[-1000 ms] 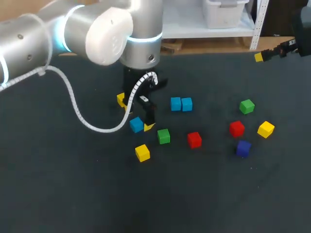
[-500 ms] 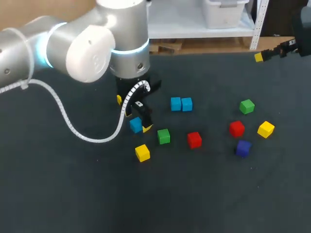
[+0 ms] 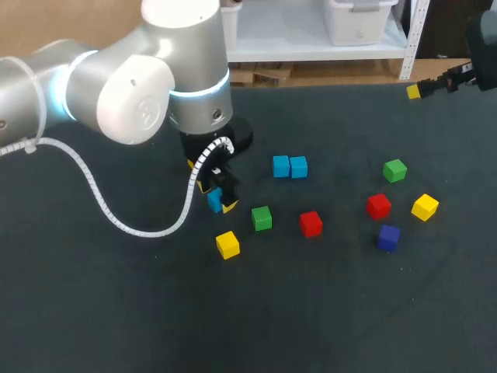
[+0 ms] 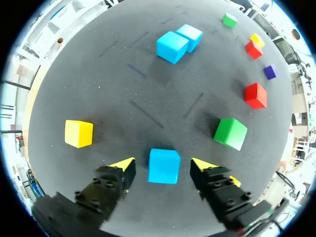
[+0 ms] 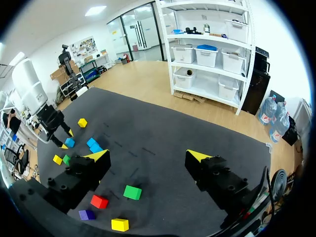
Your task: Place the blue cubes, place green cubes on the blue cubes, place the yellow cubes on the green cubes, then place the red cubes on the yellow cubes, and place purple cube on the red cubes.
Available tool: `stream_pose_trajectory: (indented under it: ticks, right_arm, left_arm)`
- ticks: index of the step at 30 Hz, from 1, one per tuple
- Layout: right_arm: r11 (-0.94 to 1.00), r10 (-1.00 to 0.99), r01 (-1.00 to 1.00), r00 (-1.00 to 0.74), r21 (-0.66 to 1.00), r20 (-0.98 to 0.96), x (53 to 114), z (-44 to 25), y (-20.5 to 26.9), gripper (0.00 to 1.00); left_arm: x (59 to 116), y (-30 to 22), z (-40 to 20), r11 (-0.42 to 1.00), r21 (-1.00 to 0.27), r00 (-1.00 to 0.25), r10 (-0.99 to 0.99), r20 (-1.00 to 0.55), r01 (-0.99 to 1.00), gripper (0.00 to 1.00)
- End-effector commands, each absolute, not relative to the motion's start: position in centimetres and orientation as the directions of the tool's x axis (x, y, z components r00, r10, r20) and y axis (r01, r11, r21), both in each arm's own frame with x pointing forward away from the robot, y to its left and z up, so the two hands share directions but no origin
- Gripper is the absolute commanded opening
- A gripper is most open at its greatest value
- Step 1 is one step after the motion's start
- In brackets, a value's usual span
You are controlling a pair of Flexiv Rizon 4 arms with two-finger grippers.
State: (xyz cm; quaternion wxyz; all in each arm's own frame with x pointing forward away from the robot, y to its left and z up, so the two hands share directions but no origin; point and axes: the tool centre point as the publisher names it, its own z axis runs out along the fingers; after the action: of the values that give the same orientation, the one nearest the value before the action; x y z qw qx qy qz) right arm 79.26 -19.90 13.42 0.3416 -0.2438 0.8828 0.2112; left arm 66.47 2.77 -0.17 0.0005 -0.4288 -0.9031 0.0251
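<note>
One blue cube (image 4: 164,167), gaps inside left pincer (image 4: 163,166)

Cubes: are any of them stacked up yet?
Not yet. Two blue cubes already sit side by side. The left arm's jaws stand open around a third blue cube, not gripping it. Green cubes, yellow cubes, red cubes and the purple cube lie loose, waiting to be stacked.

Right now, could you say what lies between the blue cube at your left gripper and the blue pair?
Only bare table, per the left wrist view, between that blue cube and the blue pair.
</note>
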Motion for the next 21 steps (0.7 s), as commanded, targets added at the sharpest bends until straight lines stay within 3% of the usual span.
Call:
stream_pose_trajectory:
  ticks: [1, 3, 5, 10, 21]
  right_arm:
    - [0.789, -0.286, -0.578, -0.646, 0.208, -0.708, 79.4, 13.3, -19.9, 1.00]
    - [0.789, -0.286, -0.578, -0.646, 0.208, -0.708, 79.4, 13.3, -19.9, 1.00]
    - [0.789, -0.286, -0.578, -0.646, 0.208, -0.708, 79.4, 13.3, -19.9, 1.00]
    - [0.789, -0.286, -0.578, -0.646, 0.208, -0.708, 79.4, 13.3, -19.9, 1.00]
    - [0.789, -0.286, -0.578, -0.646, 0.208, -0.708, 79.4, 13.3, -19.9, 1.00]
  left_arm:
    - [66.8, 2.6, -0.2, 0.631, -0.038, -0.631, 0.775, -0.009, 0.775, 0.36]
    - [66.8, 2.6, -0.2, 0.630, -0.031, -0.631, 0.776, -0.006, 0.776, 0.15]
    - [66.9, 2.7, -0.1, 0.628, -0.023, -0.628, 0.778, 0.001, 0.778, 0.00]
    - [67.1, 2.7, 0.7, 0.587, -0.030, -0.587, 0.810, 0.013, 0.809, 0.00]
    - [71.3, 1.0, 2.9, 0.263, -0.008, -0.263, 0.965, -0.001, 0.965, 0.00]
